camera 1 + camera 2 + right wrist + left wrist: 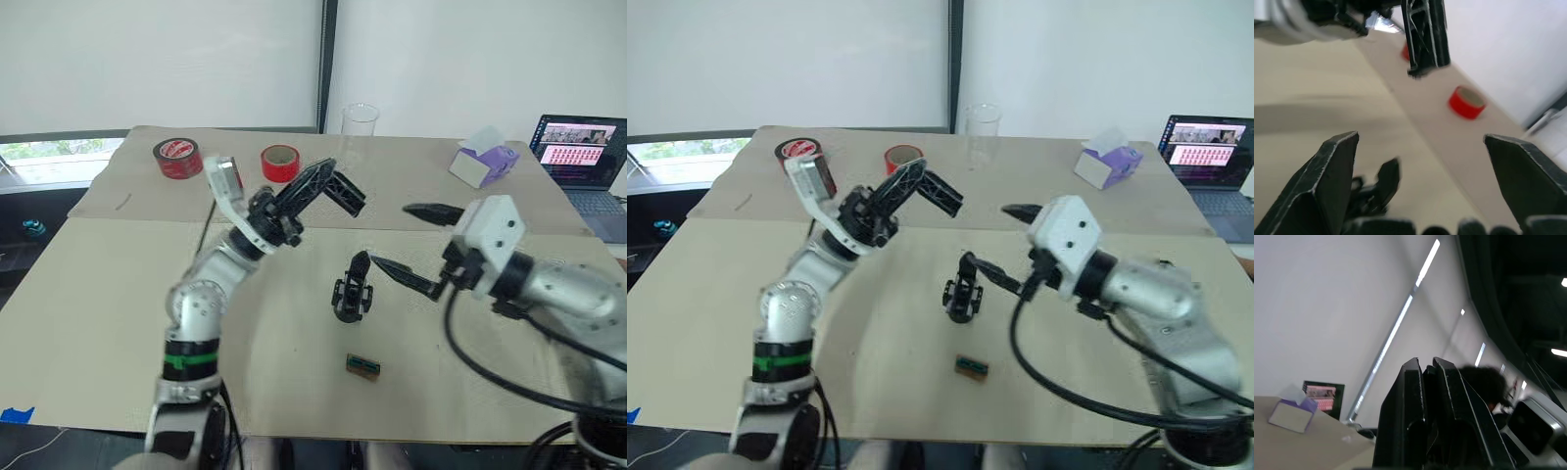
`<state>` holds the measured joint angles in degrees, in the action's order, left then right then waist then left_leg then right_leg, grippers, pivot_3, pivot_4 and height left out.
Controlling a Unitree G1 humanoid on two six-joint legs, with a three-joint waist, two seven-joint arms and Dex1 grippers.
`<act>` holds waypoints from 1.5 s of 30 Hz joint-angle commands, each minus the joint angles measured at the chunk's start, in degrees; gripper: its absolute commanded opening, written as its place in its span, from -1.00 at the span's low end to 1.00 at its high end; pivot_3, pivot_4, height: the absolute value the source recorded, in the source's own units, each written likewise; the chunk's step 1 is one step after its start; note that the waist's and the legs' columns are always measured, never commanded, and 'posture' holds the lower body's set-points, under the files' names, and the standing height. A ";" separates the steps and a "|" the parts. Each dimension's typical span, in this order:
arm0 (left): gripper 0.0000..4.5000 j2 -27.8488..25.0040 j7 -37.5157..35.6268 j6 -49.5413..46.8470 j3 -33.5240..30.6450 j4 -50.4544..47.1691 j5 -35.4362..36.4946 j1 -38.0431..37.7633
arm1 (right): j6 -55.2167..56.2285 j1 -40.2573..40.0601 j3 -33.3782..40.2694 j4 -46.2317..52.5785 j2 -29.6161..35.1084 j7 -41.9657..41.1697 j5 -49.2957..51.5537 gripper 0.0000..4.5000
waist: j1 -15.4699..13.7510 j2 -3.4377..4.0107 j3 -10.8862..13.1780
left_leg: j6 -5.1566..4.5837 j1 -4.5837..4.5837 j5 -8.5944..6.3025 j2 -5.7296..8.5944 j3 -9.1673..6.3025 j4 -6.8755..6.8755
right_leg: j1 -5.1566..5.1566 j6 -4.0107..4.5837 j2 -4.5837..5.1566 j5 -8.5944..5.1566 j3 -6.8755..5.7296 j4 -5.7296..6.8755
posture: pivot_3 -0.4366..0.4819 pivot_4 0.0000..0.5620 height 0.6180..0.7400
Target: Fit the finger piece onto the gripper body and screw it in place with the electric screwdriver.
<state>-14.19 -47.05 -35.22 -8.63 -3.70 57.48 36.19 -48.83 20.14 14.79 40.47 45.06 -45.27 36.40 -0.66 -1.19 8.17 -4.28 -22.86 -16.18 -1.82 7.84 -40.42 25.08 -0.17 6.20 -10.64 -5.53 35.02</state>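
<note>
From the left eye view, I see the gripper body (353, 290) standing near the middle of the tan table (98, 323), its pointed finger up. My right gripper (423, 247) is spread wide, its lower fingertip well above the gripper body, not touching it. My left gripper (338, 188) is raised above the table, well apart from it, fingers closed on the black finger piece. A small green-brown block (362, 365) lies nearer to me.

The right eye view shows the same layout, with two red tape rolls (904, 158) at the far edge.

The left wrist view confirms the clenched fingers (1410, 431).

The right wrist view looks between my open fingers (1322, 181) down at the gripper body.

I still hold the finger piece and cannot find the screwdriver, so I judge fitting and screwing remain undone.
</note>
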 commanded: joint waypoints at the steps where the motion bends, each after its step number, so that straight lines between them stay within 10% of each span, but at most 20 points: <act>1: -1.00 -6.66 -10.35 -7.84 2.60 1.66 2.27 2.95 | -14.18 3.60 7.42 -1.95 6.70 -2.91 19.12 0.99 | 0.06 0.01 0.03 | -0.01 0.00 -0.01 -0.01 0.00 0.00 | 0.02 0.03 0.00 0.01 0.00 0.00 | -0.05 -0.47 1.00; 6: -1.00 -13.67 -20.72 -14.47 9.30 1.41 0.36 5.57 | -24.05 7.58 3.72 -5.11 10.33 1.89 33.57 0.99 | -0.03 0.00 0.03 | -0.02 0.00 -0.02 -0.02 -0.02 0.03 | 0.02 0.10 0.01 -0.03 0.00 -0.02 | -0.05 -0.47 1.00; 27: -1.00 -13.80 -25.57 -13.62 15.52 -1.10 -7.99 5.21 | -23.01 19.15 -16.12 -9.00 2.00 28.85 54.07 0.99 | -0.05 0.00 0.04 | 0.30 -0.09 0.17 -0.02 0.03 0.02 | 0.08 0.05 0.06 -0.02 0.03 -0.01 | -0.05 -0.47 1.00; 39: -1.00 -13.59 -26.16 -12.95 14.92 -0.34 -9.07 5.24 | -23.03 18.28 -17.03 -8.59 2.92 28.19 52.83 -0.83 | -0.04 0.00 0.04 | 0.26 -0.11 0.15 -0.03 0.03 0.03 | 0.10 0.01 0.06 -0.04 0.03 -0.01 | -0.05 -0.47 1.00; 42: -1.00 -13.06 -24.50 -13.95 13.47 -0.06 -7.97 5.74 | -23.17 17.58 -16.74 -7.82 3.69 26.54 51.94 -0.83 | -0.06 0.00 0.04 | 0.05 -0.12 0.03 -0.03 0.03 0.03 | 0.11 0.01 0.06 -0.05 0.02 -0.01 | -0.05 -0.47 1.00; 45: -0.48 -14.18 -25.29 -13.96 12.21 -0.40 -7.26 6.17 | -21.30 16.52 -15.07 -7.26 3.75 24.04 49.95 -0.83 | -0.03 0.00 0.04 | 0.05 -0.13 0.03 -0.03 0.03 0.02 | 0.11 -0.02 0.06 -0.05 0.02 -0.02 | -0.05 -0.47 1.00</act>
<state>-27.42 -72.10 -50.00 6.24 -3.51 49.54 40.60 -72.42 36.74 -2.28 31.26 48.39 -18.84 86.60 -0.69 -1.20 8.21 -4.23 -22.99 -16.14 -1.85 7.87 -40.39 25.19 -0.19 6.26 -10.70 -5.51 35.00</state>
